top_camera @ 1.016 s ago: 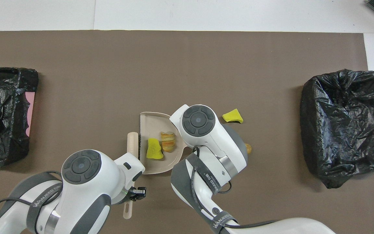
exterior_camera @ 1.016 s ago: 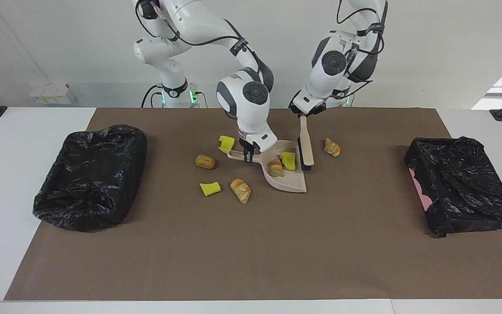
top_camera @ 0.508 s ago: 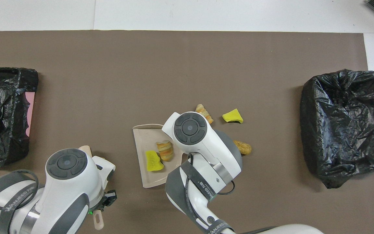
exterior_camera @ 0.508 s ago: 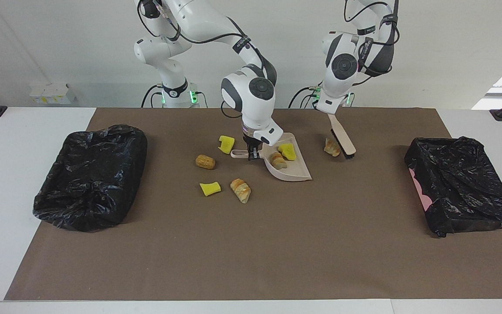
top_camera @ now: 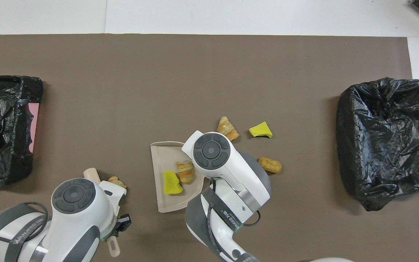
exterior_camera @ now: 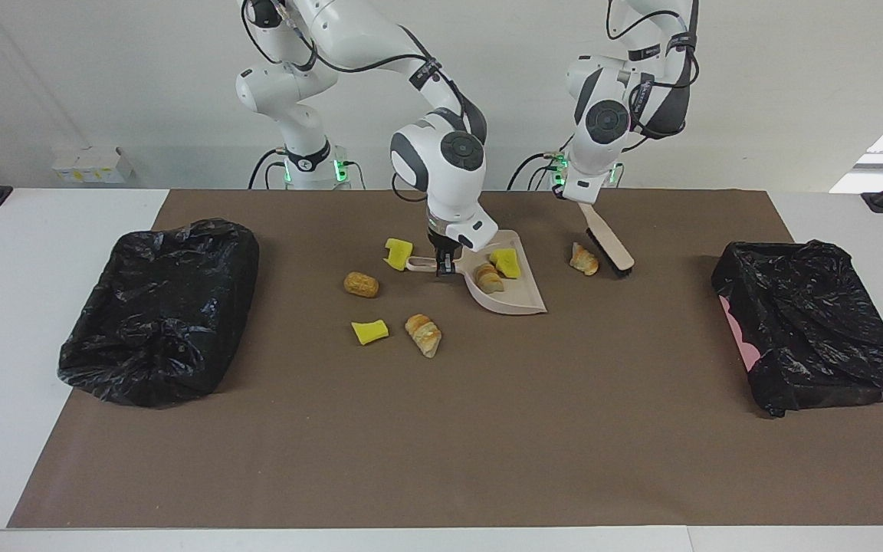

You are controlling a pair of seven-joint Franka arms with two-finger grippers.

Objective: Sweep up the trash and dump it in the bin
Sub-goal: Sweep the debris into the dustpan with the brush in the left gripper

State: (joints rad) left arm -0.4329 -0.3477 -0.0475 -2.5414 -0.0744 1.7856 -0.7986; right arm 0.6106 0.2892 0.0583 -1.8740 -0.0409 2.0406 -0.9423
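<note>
So far two of the trash bits [exterior_camera: 497, 270] lie in the dustpan [exterior_camera: 514, 297], its handle clenched by the right tool [exterior_camera: 443, 268]. Left tool [exterior_camera: 573, 195] grips the brush [exterior_camera: 608, 245], bristles just beside a croissant piece [exterior_camera: 584, 259]. Four more wait on the table [exterior_camera: 441, 429] toward the right arm's end. Neither bin [exterior_camera: 158, 310] has received anything visible.

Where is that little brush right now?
The brush hangs from the left gripper, bristles down beside a croissant piece, between the dustpan and the black bin at the left arm's end of the table.
</note>
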